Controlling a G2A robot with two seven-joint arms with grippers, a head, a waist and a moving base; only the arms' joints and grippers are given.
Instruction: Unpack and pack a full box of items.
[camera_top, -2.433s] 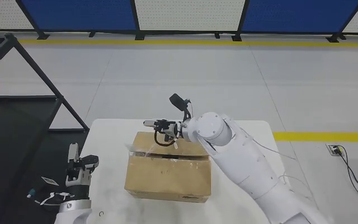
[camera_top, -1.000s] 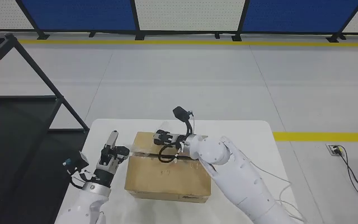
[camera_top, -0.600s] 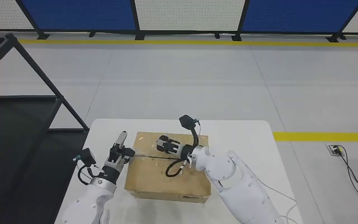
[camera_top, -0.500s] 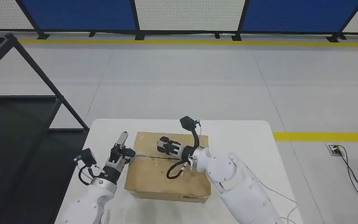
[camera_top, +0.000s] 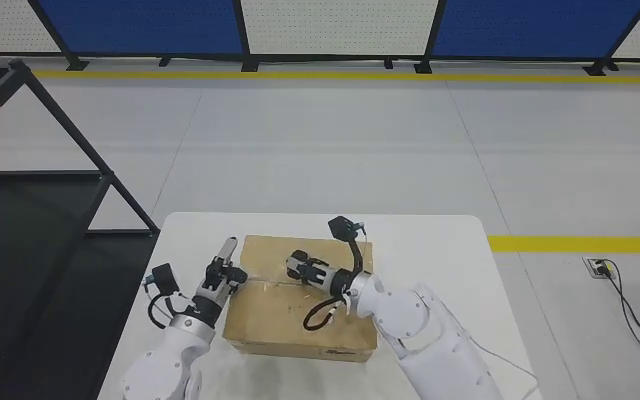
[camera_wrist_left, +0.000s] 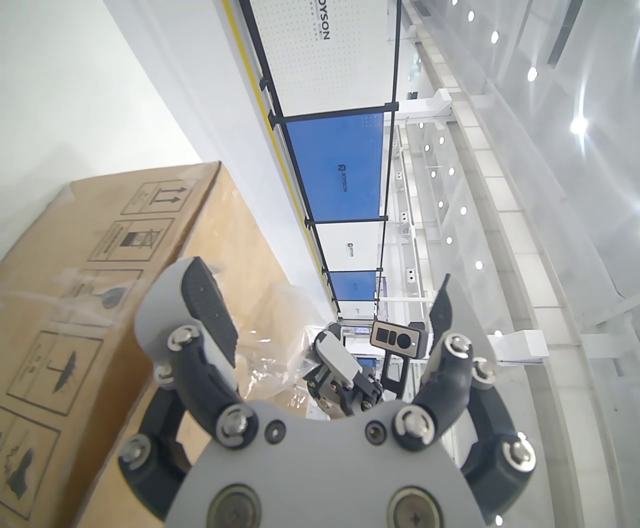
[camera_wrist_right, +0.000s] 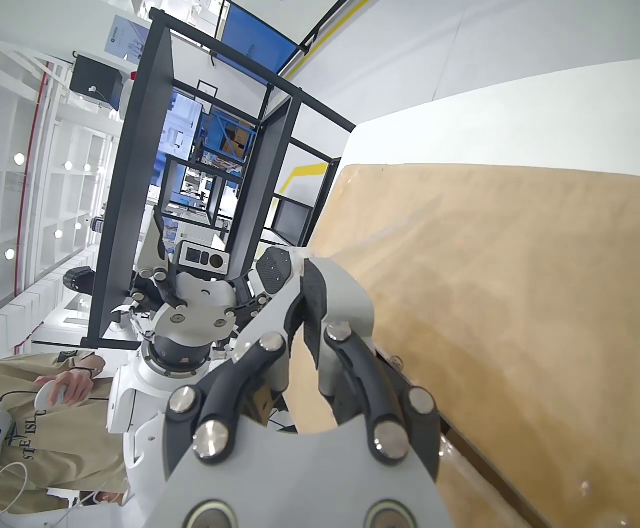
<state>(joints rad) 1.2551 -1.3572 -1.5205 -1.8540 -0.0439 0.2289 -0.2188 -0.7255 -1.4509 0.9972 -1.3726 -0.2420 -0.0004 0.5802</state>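
I work on a white table (camera_top: 440, 250) that stands on a pale grey floor (camera_top: 330, 140). On the far side of the room a yellow line (camera_top: 330, 75) runs along the floor in front of a row of blue and white partition panels (camera_top: 340, 25). A black metal frame (camera_top: 70, 130) stands to the left of the table.

The cardboard box (camera_top: 290, 315) lies roughly in the middle of the table. It rests flat with the flaps closed. Its long axis goes from left to right, about parallel with the table's near edge, and the seam (camera_top: 265, 283) between the flaps follows the same direction. The short end that carries black printed symbols faces the left arm. Clear tape (camera_wrist_left: 270, 340) lies wrinkled over the top near this end.

The left gripper (camera_top: 232, 262) is at the left end of the box, at the height of its top edge. Its fingers are spread wide and hold nothing, and one pad (camera_wrist_left: 207, 305) is just beside the box corner.

The right gripper (camera_top: 297, 265) is over the top of the box, near the seam and towards the left end. Its two fingers are pressed together at the tips. I cannot tell if a thin piece of tape is between them.
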